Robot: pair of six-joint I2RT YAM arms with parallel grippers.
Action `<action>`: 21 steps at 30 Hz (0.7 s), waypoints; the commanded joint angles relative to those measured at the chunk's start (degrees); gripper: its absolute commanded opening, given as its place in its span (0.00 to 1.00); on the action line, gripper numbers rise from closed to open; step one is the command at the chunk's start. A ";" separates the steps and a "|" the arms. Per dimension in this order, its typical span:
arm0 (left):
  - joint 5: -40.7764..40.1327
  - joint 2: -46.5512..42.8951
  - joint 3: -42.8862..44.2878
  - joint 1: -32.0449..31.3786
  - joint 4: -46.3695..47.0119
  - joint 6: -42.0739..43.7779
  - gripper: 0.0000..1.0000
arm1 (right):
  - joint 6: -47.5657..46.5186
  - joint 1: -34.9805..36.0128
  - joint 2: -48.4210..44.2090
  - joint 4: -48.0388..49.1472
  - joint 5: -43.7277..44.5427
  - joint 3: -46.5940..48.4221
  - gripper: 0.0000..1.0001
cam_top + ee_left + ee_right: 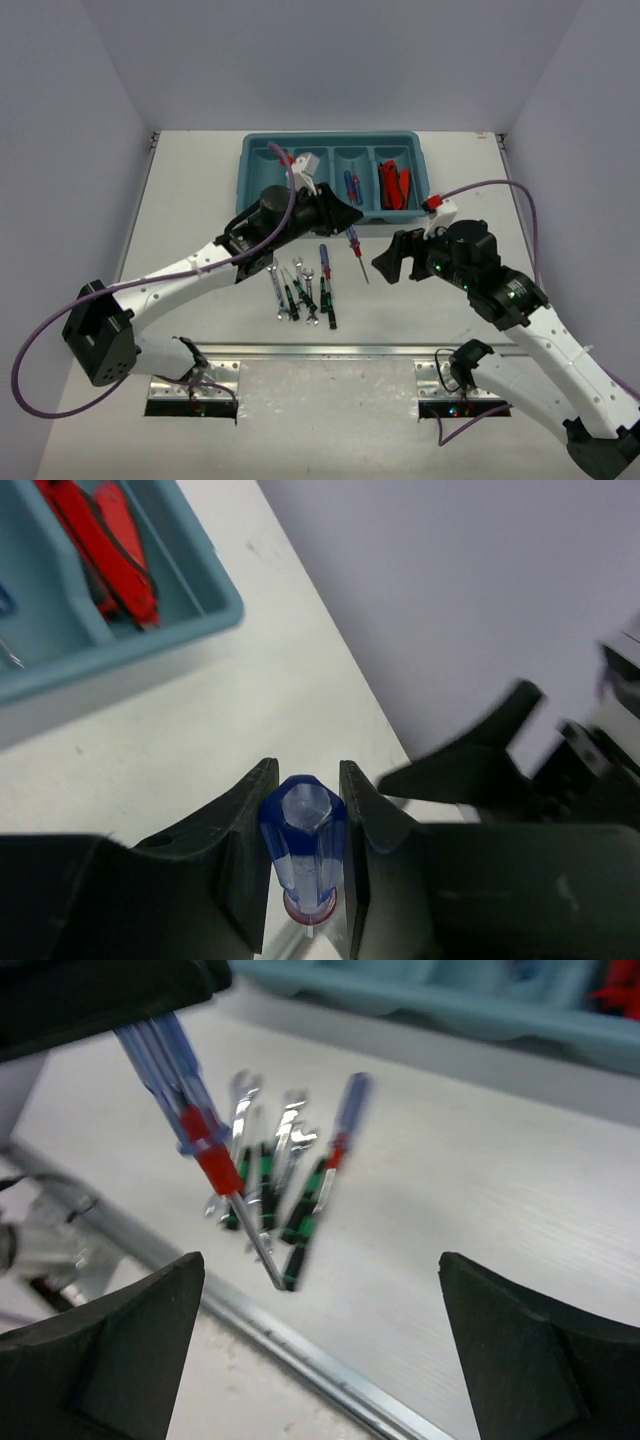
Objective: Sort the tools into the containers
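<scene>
My left gripper is shut on a blue-handled screwdriver and holds it above the table, just in front of the teal tray. In the left wrist view the blue handle sits pinched between the two fingers. My right gripper stands open just right of that screwdriver with nothing between its fingers; its wrist view shows the held screwdriver at upper left. Several wrenches and green-black drivers lie in a pile on the table, with another blue screwdriver beside them.
The tray's right compartment holds red utility knives, and the one next to it holds blue screwdrivers. A metal rail runs along the table's near edge. White walls close in the table on three sides.
</scene>
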 commanded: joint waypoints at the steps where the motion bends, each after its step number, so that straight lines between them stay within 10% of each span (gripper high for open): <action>1: -8.13 11.77 16.40 6.56 -10.10 6.10 0.00 | -3.42 -0.10 -1.15 -10.46 24.67 6.98 0.99; 12: -4.90 65.49 88.82 16.20 -29.00 14.72 0.00 | -3.98 -0.16 0.66 -2.28 13.20 -1.38 0.99; 16: 2.64 64.08 75.51 18.10 -14.74 12.66 0.00 | -6.26 -0.10 -0.92 -1.99 14.87 -3.79 0.99; 21: 5.33 69.10 82.40 18.02 -17.76 15.03 0.00 | -6.19 -0.16 -2.42 -1.61 15.61 -4.31 0.99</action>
